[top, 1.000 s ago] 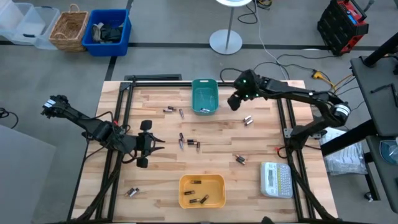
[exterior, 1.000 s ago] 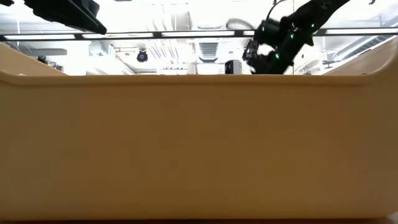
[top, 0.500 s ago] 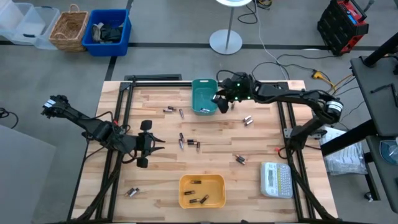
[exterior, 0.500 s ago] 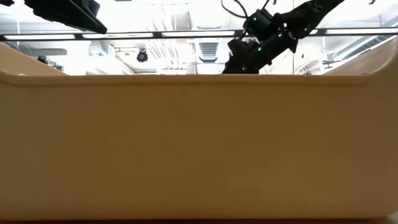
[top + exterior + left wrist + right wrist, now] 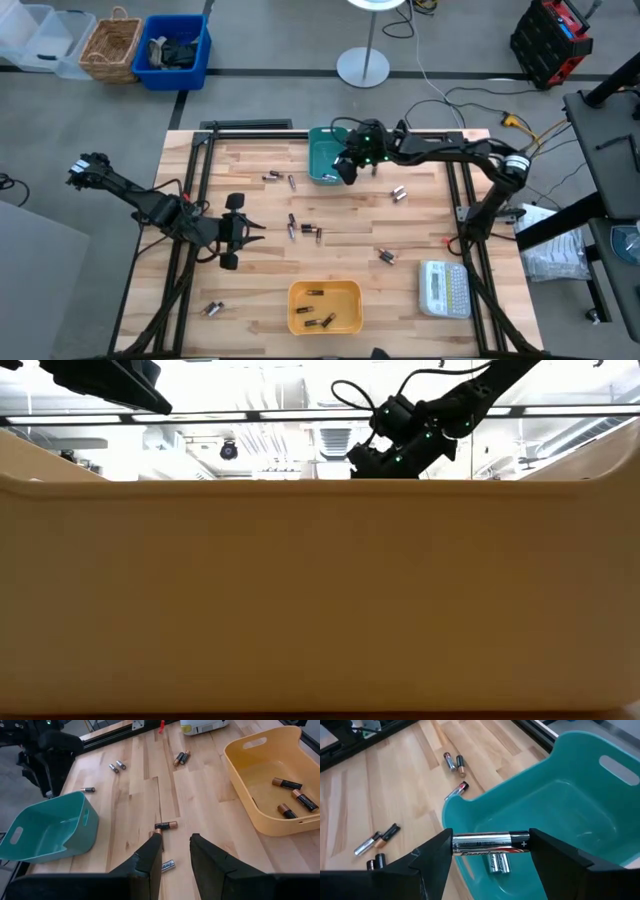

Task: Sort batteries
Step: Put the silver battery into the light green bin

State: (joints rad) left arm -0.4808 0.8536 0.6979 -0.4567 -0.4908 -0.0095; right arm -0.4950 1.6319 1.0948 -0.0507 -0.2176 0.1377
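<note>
My right gripper (image 5: pixel 345 170) hangs over the near right part of the teal bin (image 5: pixel 325 150), shut on a silvery battery (image 5: pixel 487 841). Two more batteries (image 5: pixel 498 862) lie on the bin's floor below it. Loose batteries lie on the wooden table, among them a pair (image 5: pixel 272 177) left of the teal bin and a group (image 5: pixel 305 230) at mid-table. The yellow bin (image 5: pixel 300 292) near the front edge holds several batteries. My left gripper (image 5: pixel 258 231) stands open at mid-left, low over the table, with one battery (image 5: pixel 166 825) just ahead of its fingers. My right gripper pinches the silvery battery by its two ends (image 5: pixel 524 841), one finger on each, so the battery spans the gap between the fingers. It lies level and is lifted clear, above the inside of the teal bin.
A white label maker (image 5: pixel 444 288) lies at the front right. Pairs of batteries lie at the right (image 5: pixel 398 193), right of centre (image 5: pixel 386 257) and front left (image 5: pixel 211 309). Black frame rails (image 5: pixel 200 200) run along both table sides. In the low view the yellow bin's wall (image 5: pixel 320 590) hides the tabletop.
My right gripper has gone toward the table's left edge, from right of the teal bin to above its near right part.
</note>
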